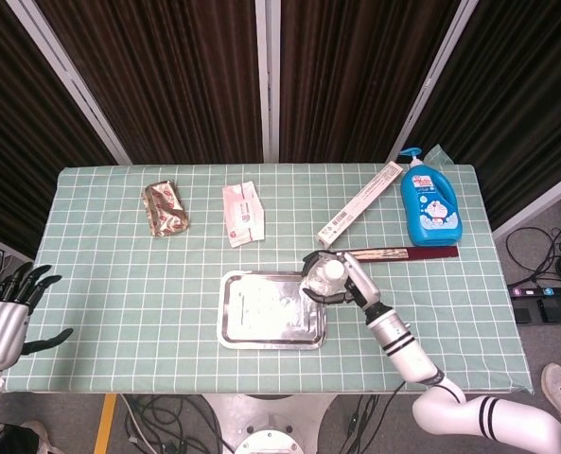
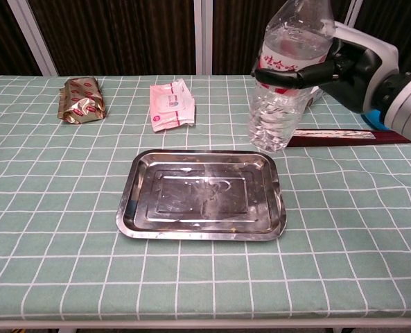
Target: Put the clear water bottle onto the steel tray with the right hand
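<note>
My right hand [image 2: 340, 66] [image 1: 341, 284] grips the clear water bottle [image 2: 286, 80] [image 1: 330, 272] around its red-and-white label. The bottle hangs upright in the air, its base above the far right corner of the steel tray [image 2: 202, 193] [image 1: 271, 308]. The tray lies flat on the checked cloth with nothing standing in it. My left hand [image 1: 4, 322] hangs off the table's left edge, fingers spread and holding nothing.
A gold snack packet [image 2: 82, 99] and a pink wipes pack [image 2: 170, 104] lie behind the tray. A dark red flat stick [image 2: 347, 137], a long white box [image 1: 360, 204] and a blue detergent bottle [image 1: 429, 200] sit at the right rear.
</note>
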Robot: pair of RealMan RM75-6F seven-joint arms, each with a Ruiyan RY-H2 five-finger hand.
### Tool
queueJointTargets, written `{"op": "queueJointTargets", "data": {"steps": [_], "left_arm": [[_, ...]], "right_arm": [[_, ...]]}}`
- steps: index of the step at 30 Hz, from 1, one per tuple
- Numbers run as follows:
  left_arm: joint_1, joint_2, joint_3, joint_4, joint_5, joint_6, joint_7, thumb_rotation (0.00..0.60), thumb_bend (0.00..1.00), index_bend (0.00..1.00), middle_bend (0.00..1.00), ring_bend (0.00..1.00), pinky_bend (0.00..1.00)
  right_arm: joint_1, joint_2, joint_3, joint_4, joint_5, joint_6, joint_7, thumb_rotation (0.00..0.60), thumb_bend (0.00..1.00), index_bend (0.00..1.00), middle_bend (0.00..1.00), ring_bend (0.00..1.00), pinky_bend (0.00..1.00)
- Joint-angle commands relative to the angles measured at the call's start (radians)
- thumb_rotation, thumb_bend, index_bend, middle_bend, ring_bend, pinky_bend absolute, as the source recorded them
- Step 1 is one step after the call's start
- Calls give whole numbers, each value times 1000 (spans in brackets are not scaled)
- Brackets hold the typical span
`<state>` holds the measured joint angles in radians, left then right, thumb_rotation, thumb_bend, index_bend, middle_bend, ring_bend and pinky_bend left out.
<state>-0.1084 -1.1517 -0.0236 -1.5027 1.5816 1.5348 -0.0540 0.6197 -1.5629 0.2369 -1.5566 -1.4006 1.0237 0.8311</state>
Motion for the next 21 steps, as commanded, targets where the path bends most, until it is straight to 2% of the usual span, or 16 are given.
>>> {"op": "queueJointTargets", "data": {"steps": [1,11,21], "left_arm": [[0,-2,0,4,-1,-1,-4,490,68,262,229,98,186],[4,12,-6,17,-11,4,-24,489,68,262,229,98,186],[5,10,-6,45,-13,3,-44,490,69,262,229,98,186]], "right_arm": [[26,-56,-3,43,4,-35,59,600,220,640,499,291,355],[66,-230,-56,272,-42,-69,158,600,218,643,499,291,353],[87,-298,-67,382,-70,-63,219,600,225,644,499,292,353]]}}
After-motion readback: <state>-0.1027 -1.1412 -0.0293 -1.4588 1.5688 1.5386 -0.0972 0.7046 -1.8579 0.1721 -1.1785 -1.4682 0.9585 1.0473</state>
